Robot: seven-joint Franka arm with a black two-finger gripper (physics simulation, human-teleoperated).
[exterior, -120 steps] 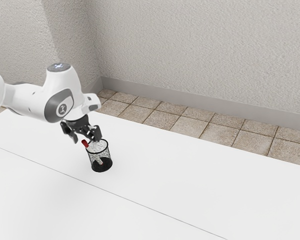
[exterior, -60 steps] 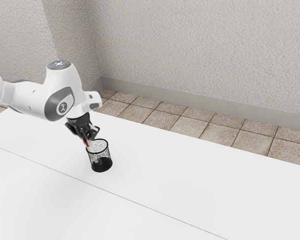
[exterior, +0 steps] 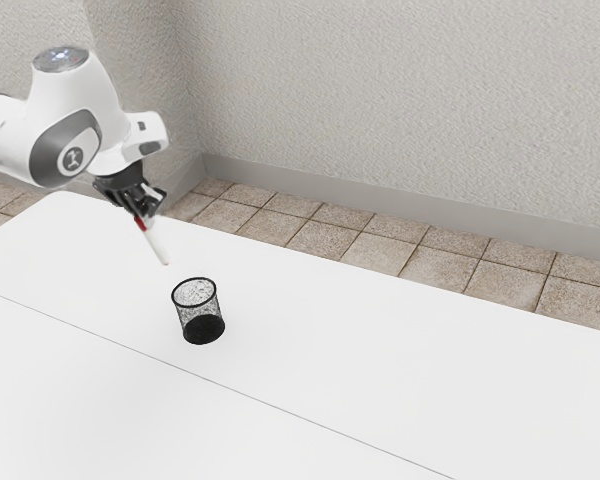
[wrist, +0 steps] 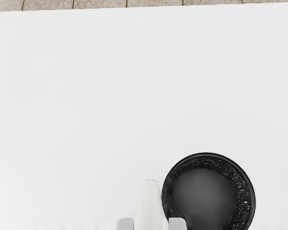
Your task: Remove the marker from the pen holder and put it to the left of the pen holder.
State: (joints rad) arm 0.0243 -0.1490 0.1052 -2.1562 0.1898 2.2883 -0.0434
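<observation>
Near to far, counting as listed. Got 1 white table (exterior: 380, 400), with 1 thin seam (exterior: 280, 409) running slantwise across the top. Past that seam, 1 black mesh pen holder (exterior: 202, 320), upright, between seam and far edge, toward the far corner at the exterior view's left. Counting 1 dark rim, 1 dark base, open mouth up.

Holding 1 marker (exterior: 155, 245): out of the pen holder, up in the air, lower tip just a small gap from its rim in the exterior view. White body, red part up by the hand, tilted, lower end slanting toward the pen holder's side. Gripper (exterior: 147, 215) clenched on marker, 2 fingers (wrist: 126, 224), one against each side in the wrist view. Up behind, 1 arm (exterior: 75, 110), white with grey and black parts, reaching in from the exterior view's left.

Beyond the table's far edge: brown tiled floor (exterior: 380, 255), several tiles, then grey baseboard (exterior: 380, 197), then pale rough-textured wall (exterior: 380, 90).
</observation>
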